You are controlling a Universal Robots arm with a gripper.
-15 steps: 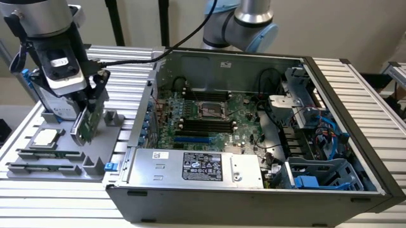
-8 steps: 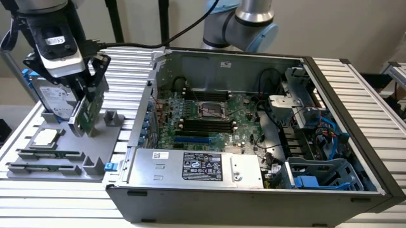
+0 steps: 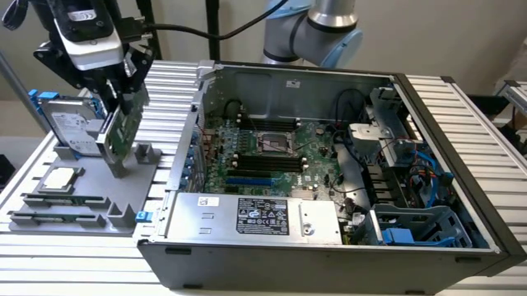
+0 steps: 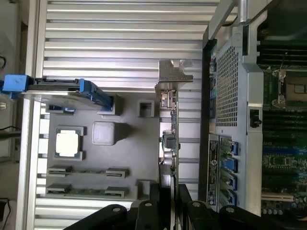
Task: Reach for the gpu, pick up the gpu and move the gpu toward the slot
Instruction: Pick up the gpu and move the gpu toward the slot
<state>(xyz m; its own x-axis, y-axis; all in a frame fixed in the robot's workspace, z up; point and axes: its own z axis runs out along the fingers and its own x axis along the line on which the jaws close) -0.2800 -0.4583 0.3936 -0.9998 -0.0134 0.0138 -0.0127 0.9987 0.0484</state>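
The gpu (image 3: 123, 132) is a thin green card standing on edge over the grey fixture tray (image 3: 82, 206) at the exterior view's left. My gripper (image 3: 122, 92) comes down on its upper edge. In the wrist view the card (image 4: 171, 139) is seen edge-on, with its silver bracket (image 4: 173, 74) at the far end, and my gripper (image 4: 169, 199) is shut on it, one black finger (image 4: 154, 203) against each face. Its lower end is still close to the tray's grey posts. The blue expansion slot (image 3: 247, 183) lies on the motherboard inside the open case.
The open computer case (image 3: 461, 185) stands beside the tray, with its wall (image 4: 225, 86) close to the card. A silver hard drive with blue rails (image 3: 70, 126) stands behind the card. A processor (image 3: 59, 179) and memory sticks (image 3: 62, 200) lie on the tray.
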